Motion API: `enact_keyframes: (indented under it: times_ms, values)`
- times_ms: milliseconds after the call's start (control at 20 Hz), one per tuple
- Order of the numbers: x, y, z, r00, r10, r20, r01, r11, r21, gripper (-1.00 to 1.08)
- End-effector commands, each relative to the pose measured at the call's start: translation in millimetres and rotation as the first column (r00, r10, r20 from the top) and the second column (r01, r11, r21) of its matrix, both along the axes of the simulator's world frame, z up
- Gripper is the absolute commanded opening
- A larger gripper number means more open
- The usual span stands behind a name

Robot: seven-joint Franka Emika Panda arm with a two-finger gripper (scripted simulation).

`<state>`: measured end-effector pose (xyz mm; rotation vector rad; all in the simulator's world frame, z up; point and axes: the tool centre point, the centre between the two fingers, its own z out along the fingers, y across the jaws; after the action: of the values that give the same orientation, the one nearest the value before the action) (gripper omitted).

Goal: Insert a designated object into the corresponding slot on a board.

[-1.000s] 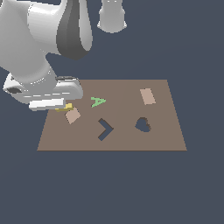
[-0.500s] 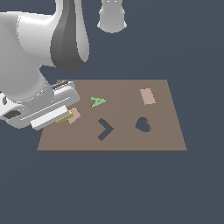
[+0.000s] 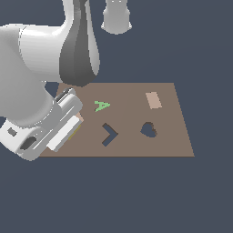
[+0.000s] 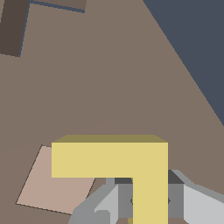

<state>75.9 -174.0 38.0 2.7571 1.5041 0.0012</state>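
The gripper (image 4: pixel 148 205) is clamped on one leg of the yellow chevron piece (image 4: pixel 114 159), whose other leg juts sideways out past the fingers (image 4: pixel 199 205). Half a second ago the hand sat farther back at the board's corner on the exterior view's left; now the arm has swung toward the camera and fills more of that view, its body hiding most of the piece, with only a yellow sliver showing beside the hand. In the wrist view the piece hangs above the board (image 3: pixel 168 145), with a tan square tile (image 4: pixel 54 186) lying partly beneath it. The chevron slot (image 3: pixel 109 134) lies well off from the gripper toward the board's middle, the green "A" (image 3: pixel 102 106) beside it.
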Motion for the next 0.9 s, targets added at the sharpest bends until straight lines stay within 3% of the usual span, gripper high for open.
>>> enact_keyframes:
  times_ms: [0, 200, 400, 600, 850]
  values:
    - [10, 10, 1, 0.993, 0.116, 0.0, -0.116, 0.993, 0.0, -1.0]
    - [23, 27, 1, 0.955, 0.295, 0.0, -0.295, 0.955, 0.0, -1.0]
    - [32, 47, 1, 0.888, 0.46, 0.0, -0.46, 0.888, 0.0, -1.0]
    - [37, 67, 2, 0.795, 0.606, 0.0, -0.606, 0.795, 0.0, -1.0]
    - [39, 93, 2, 0.649, 0.761, 0.0, -0.761, 0.649, 0.0, -1.0]
